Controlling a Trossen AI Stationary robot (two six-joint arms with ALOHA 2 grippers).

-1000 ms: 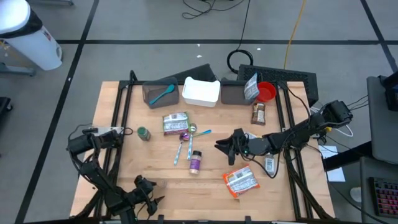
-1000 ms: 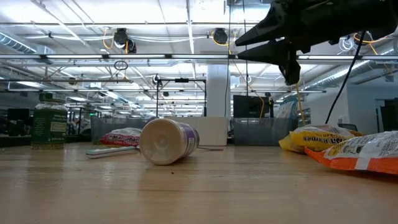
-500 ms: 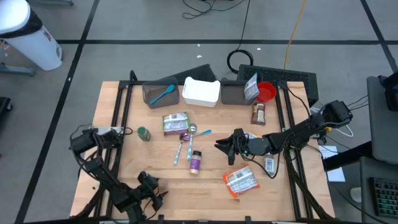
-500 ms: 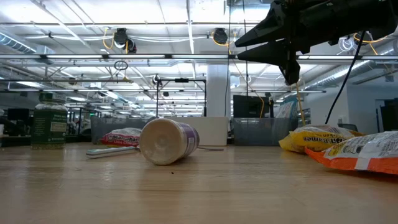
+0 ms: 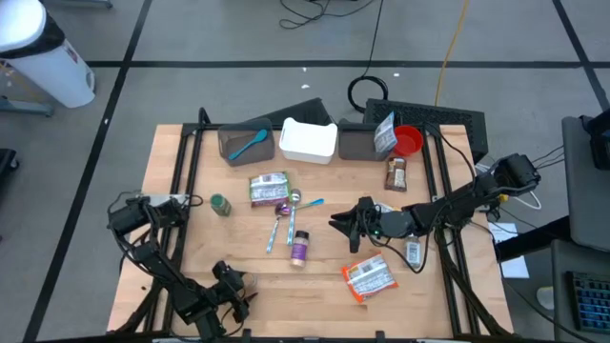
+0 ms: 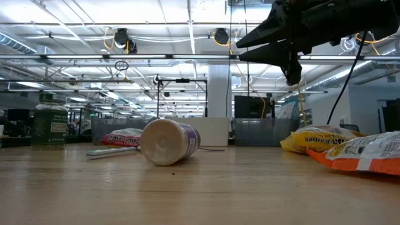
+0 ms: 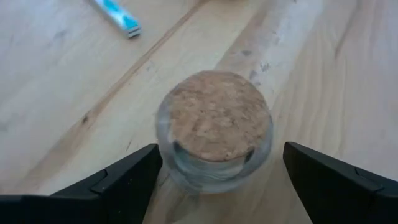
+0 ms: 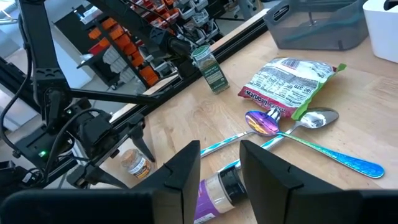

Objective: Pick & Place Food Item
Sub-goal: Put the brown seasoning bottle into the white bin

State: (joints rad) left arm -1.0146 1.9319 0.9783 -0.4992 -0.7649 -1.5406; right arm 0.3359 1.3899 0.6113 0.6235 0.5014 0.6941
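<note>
A small glass jar with a cork lid (image 7: 214, 127) stands upright on the wood table near its front left; it also shows in the right wrist view (image 8: 134, 163). My left gripper (image 7: 217, 163) is open, low at the table, with one finger on each side of the jar; in the high view it is at the front left (image 5: 233, 286). I cannot tell whether a finger touches the glass. My right gripper (image 5: 335, 225) is open and empty, held above the table's middle, pointing toward the left edge over a purple bottle (image 5: 299, 250) that lies on its side.
An orange snack bag (image 5: 368, 278) lies at the front right. A green bag (image 5: 268, 188) and two spoons (image 5: 286, 214) lie at the middle, and a green spice jar (image 5: 220, 204) stands at the left. Grey bins (image 5: 246, 143), a white bin (image 5: 309, 140), a red bowl (image 5: 408, 140) and a brown packet (image 5: 396, 173) stand along the far side.
My left gripper has crept a little toward the table's right and far side, and is still moving. My right gripper has not moved.
</note>
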